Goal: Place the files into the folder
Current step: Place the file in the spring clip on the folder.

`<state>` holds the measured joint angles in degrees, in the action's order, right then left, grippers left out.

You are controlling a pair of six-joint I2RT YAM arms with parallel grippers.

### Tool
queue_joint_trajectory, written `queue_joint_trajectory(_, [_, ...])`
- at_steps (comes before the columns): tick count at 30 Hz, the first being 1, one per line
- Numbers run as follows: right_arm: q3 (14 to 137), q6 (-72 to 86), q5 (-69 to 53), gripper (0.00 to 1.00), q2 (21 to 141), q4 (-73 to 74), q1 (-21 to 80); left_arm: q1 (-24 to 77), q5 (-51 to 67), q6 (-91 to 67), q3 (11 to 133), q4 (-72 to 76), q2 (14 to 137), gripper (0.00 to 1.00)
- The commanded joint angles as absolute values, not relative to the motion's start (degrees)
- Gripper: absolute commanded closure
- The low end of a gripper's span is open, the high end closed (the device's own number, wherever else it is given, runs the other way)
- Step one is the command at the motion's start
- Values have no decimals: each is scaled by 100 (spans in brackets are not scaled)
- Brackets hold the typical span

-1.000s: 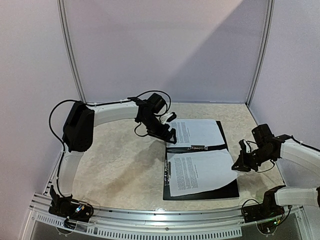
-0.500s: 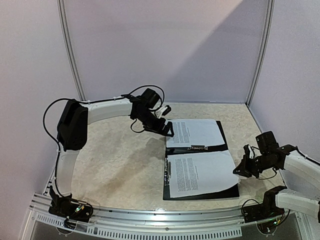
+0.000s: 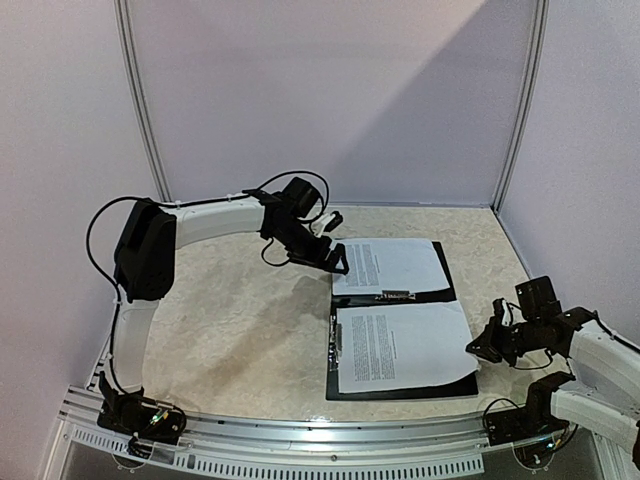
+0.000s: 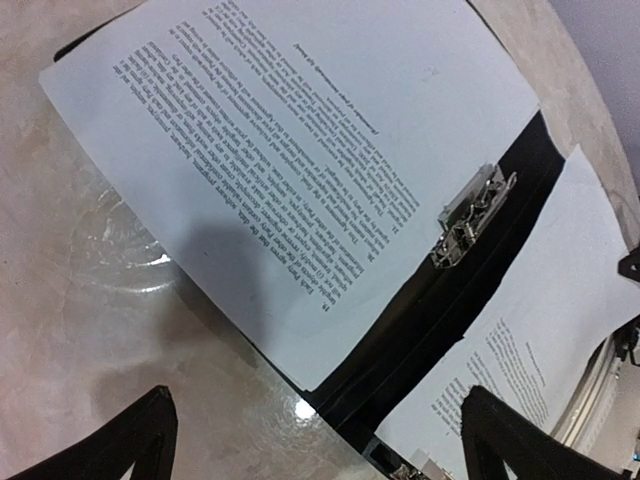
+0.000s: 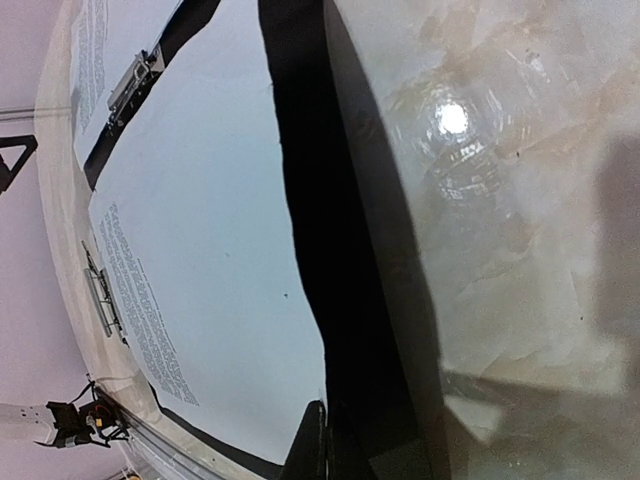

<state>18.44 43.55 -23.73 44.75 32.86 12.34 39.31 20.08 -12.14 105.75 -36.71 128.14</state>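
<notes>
The black folder (image 3: 402,389) lies open on the table, its metal clip (image 3: 397,295) on the middle strip. One white printed sheet of the files (image 3: 395,265) lies on the far half, another (image 3: 400,345) on the near half. My left gripper (image 3: 335,262) is open and empty, just above the far sheet's left corner; its wrist view shows that sheet (image 4: 300,150), the clip (image 4: 465,225) and my gripper (image 4: 320,440). My right gripper (image 3: 484,345) is shut at the near sheet's right edge, seemingly pinching it. Its wrist view shows its gripper (image 5: 328,445), the sheet (image 5: 210,250) and the folder (image 5: 330,250).
A second metal clip (image 3: 338,345) sits on the folder's left side. Pale walls with metal posts (image 3: 140,100) close in the table. A slotted rail (image 3: 300,440) runs along the near edge, holding both arm bases.
My left gripper drew back a little up and to the left from the folder's far-left corner. My right arm shifted toward the near edge, staying shut at the near sheet's right edge.
</notes>
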Motion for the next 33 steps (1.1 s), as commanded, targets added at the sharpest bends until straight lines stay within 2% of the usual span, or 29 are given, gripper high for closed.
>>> queue_joint_trajectory(1, [1796, 4552, -2355, 100, 4471, 2986, 1222, 3885, 2078, -1211, 10485, -3621, 12643, 1])
queue_joint_trajectory(18, [1706, 4512, -2505, 100, 4525, 2970, 1222, 3876, 2134, -1166, 10494, -3665, 12722, 1])
queue_joint_trajectory(20, [1724, 4447, -2469, 94, 4538, 3020, 1218, 3876, 2134, -1161, 10496, -3686, 12740, 1])
queue_joint_trajectory(26, [2017, 4114, -2375, 63, 4704, 3464, 1222, 3868, 2046, -1135, 10522, -3785, 12794, 0])
queue_joint_trajectory(29, [2204, 3895, -2298, 46, 4833, 3885, 1221, 3859, 1765, -1102, 10546, -3851, 12784, 0])
queue_joint_trajectory(33, [2530, 3694, -1992, 31, 4780, 4398, 1222, 3826, 1181, -1078, 10639, -4010, 12678, 0])
